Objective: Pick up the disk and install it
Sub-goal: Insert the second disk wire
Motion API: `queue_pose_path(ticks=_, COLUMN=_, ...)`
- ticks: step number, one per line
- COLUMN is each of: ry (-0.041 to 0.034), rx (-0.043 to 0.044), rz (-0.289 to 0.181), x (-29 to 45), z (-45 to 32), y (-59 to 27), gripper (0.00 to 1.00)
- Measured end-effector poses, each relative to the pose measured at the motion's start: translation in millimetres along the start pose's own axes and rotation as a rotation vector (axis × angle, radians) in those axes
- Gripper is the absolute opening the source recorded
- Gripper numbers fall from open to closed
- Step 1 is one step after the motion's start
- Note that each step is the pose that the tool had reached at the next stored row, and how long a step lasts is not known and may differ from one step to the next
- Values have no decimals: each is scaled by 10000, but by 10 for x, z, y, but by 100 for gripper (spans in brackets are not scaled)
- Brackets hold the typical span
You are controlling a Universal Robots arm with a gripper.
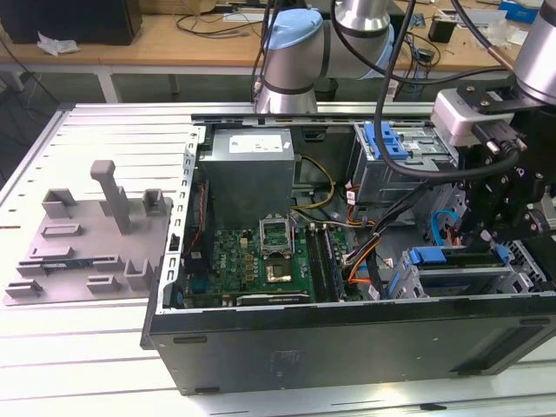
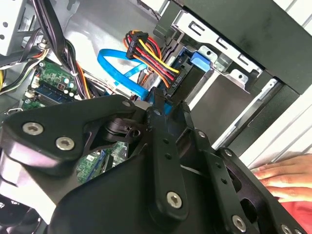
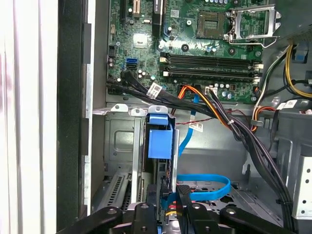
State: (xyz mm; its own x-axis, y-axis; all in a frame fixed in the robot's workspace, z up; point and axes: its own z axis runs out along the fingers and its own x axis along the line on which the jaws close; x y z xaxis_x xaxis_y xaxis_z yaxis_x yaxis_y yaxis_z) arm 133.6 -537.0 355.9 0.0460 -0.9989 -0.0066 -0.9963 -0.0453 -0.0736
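The disk's bright blue carrier [image 3: 160,136] sits in a slot of the lower drive cage [image 3: 119,141] at the case's front corner; the cage hides its silver body. In the exterior view the carrier [image 1: 434,256] lies on the right side of the open case. A plug with red, yellow and orange wires [image 2: 170,68] and a flat blue cable [image 3: 204,187] meet just behind it. My gripper [image 1: 478,234] hangs over this corner, its tips [image 3: 167,192] close to the carrier's rear end and the plugs. The second wrist view shows the black linkage [image 2: 169,100] pointing at the blue tab [image 2: 202,58].
A second grey drive cage with a blue plastic bracket [image 1: 387,139] stands at the case's back right. The motherboard [image 1: 261,256] and power supply [image 1: 248,169] lie toward the exterior view's left. A grey fixture [image 1: 87,234] rests on the table. A hand [image 2: 282,178] rests outside the case.
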Motion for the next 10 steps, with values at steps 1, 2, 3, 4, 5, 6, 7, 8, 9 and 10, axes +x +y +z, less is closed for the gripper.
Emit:
queue_pose_path(ticks=1, ry=-1, rx=0, rz=0, x=0, z=2, y=0, gripper=30)
queue_pose_path(ticks=2, ry=-1, rx=0, rz=-2, x=0, z=5, y=0, gripper=30)
queue_pose_path(ticks=3, ry=-1, rx=0, rz=-4, x=0, z=9, y=1, gripper=30)
queue_pose_path(ticks=4, ry=-2, rx=0, rz=-6, x=0, z=14, y=1, gripper=30)
queue_pose_path(ticks=5, ry=-1, rx=0, rz=-7, x=0, z=16, y=1, gripper=30)
queue_pose_path(ticks=6, ry=-1, rx=0, rz=-9, x=0, z=19, y=1, gripper=30)
queue_pose_path(ticks=7, ry=-2, rx=0, rz=-10, x=0, z=24, y=2, gripper=30)
queue_pose_path(ticks=8, ry=-3, rx=0, rz=-15, x=0, z=33, y=2, gripper=30)
queue_pose_path(ticks=9, ry=-3, rx=0, rz=-17, x=0, z=36, y=3, gripper=30)
queue_pose_path(ticks=10, ry=-1, rx=0, rz=-19, x=0, z=38, y=3, gripper=30)
